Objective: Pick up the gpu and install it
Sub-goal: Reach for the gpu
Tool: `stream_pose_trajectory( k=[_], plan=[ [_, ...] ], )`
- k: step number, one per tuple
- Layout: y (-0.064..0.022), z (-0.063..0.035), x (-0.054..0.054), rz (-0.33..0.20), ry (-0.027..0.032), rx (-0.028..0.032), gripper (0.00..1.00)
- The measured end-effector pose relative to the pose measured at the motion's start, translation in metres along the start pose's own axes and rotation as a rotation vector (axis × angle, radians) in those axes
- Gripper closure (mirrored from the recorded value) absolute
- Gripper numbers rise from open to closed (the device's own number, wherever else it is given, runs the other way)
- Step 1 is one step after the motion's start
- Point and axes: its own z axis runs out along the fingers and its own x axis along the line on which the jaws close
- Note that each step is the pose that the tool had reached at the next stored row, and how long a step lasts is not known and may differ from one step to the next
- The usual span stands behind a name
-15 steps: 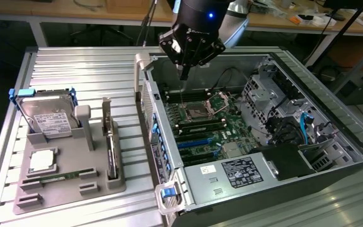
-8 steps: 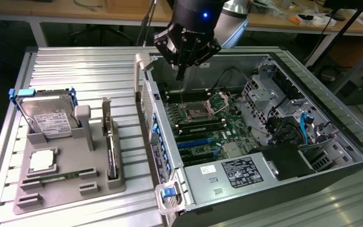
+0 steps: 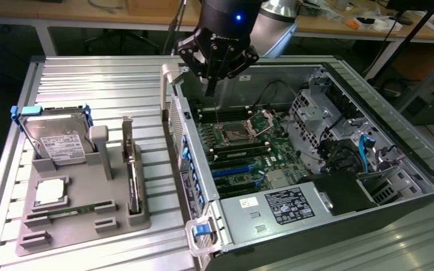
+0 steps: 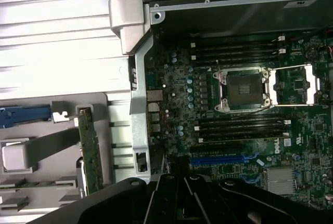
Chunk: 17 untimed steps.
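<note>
One gray tray lies on the ribbed metal table at the exterior view's left. The gpu stands in it on its thin edge, in a slot near the tray's right side. The gpu is a flat, thin, dark card. A narrow silver strip of metal sticks up at its far end. In the wrist view the gpu shows its top edge, with tiny parts along it.

Left of the gpu, in the same tray, sit a silver hard drive with blue handles, a small square silver chip and a slim green memory stick. A gray block stands between the hard drive and the gpu. The room above the gpu is open.

Just right of the tray is a thin strip of bare table. Then comes the tall side wall of the open computer case, with blue tabs along it. Inside the case lies the green board with a square socket in the middle. Farther right are cables and metal frames.

The gripper hangs over the far left part of the case, well apart from the gpu. Its two fingers are pressed together and hold nothing.

The gpu's long side runs from the near edge of the tray to the far edge, alongside the case wall. Its flat faces look toward the exterior view's left and right, and the silver strip is at the far end.
</note>
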Motion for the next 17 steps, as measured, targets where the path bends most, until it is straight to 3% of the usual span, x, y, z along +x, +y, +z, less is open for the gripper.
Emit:
stream_pose_trajectory(
  k=[17],
  plan=[
    [-0.0017,0.0008,0.022,0.0,-0.0001,0.0,0.89]
  ],
)
